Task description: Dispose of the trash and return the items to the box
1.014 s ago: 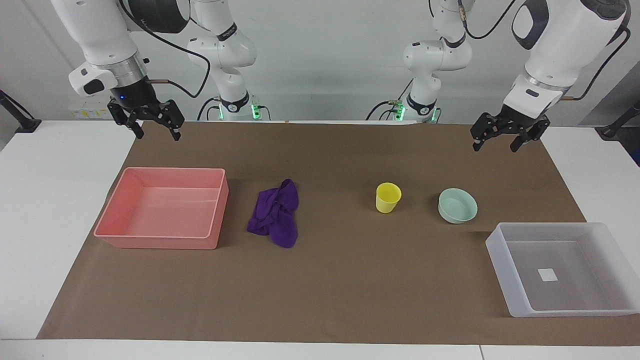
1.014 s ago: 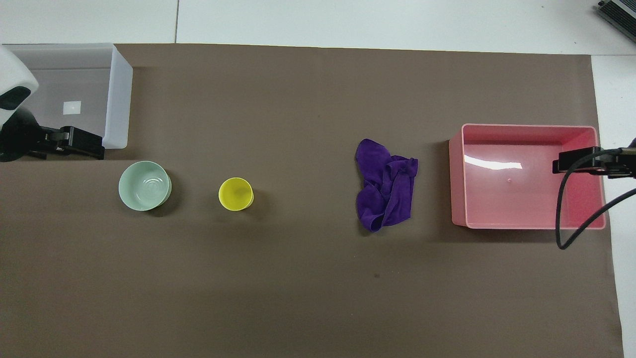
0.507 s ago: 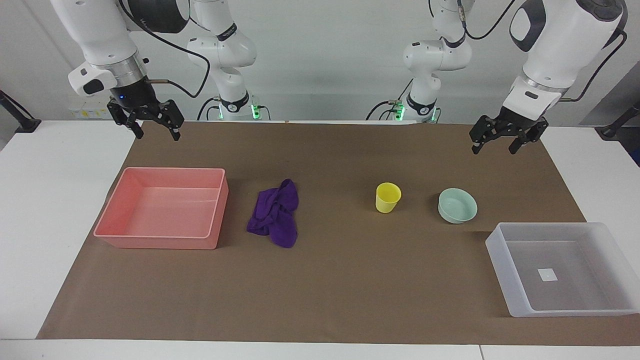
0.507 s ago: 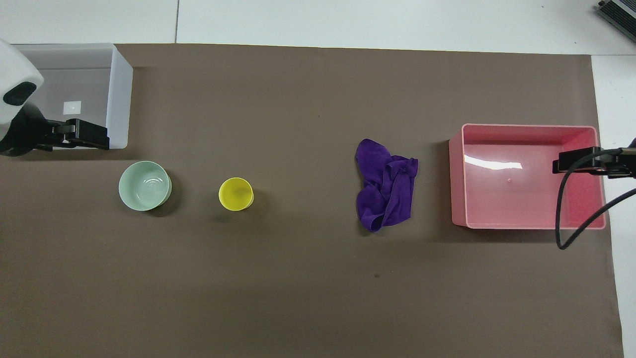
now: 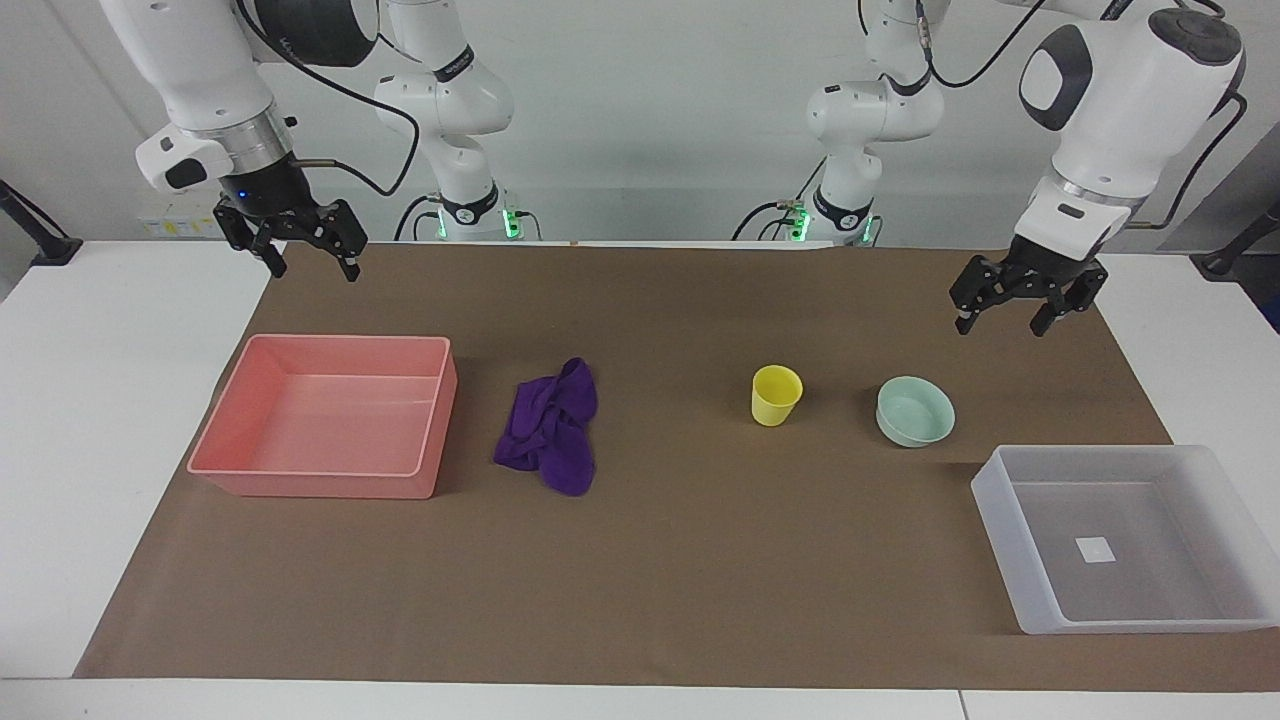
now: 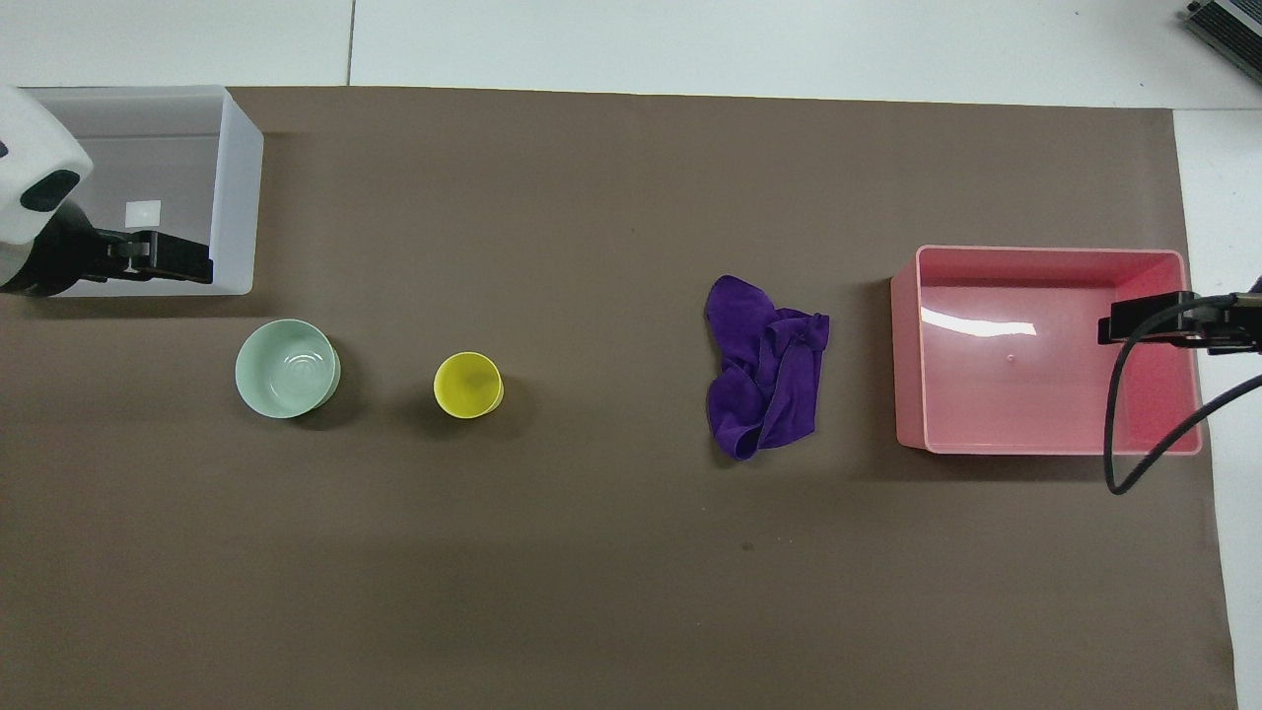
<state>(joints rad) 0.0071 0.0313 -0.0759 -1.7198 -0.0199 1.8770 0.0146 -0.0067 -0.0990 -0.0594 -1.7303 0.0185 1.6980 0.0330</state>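
Change noted: over the last second the left pincer [image 5: 1026, 308] has come down and moved out from the robots' edge of the brown mat; it now hangs in the air with its fingers spread wide and nothing between them, over bare mat close to the shallow pale mint-green bowl [image 5: 915, 411]. The right pincer [image 5: 296, 243] has not shifted; it waits, fingers wide and empty, above the pink rectangular plastic tray [image 5: 330, 415].

Reading: the left arm appears to be opening the task with an approach to the bowl. Nothing is gripped yet, so no part of the task is done.

Count, in the facing view, left to right:
- pink tray: 1, empty, at the right arm's end of the table [image 5: 120, 420].
- soft deep-purple cloth rag [image 5: 552, 427]: 1, crumpled on the mat just beside the pink tray, not in it.
- small yellow plastic cup [image 5: 776, 394]: 1, upright, between rag and bowl.
- mint bowl: 1, upright, near the cup but apart from it.
- translucent whitish rectangular plastic box [image 5: 1125, 536]: 1, at the left arm's end, farther from the robots than the bowl, holding only its small white square label [image 5: 1094, 548].
- pincers: 2, both empty.
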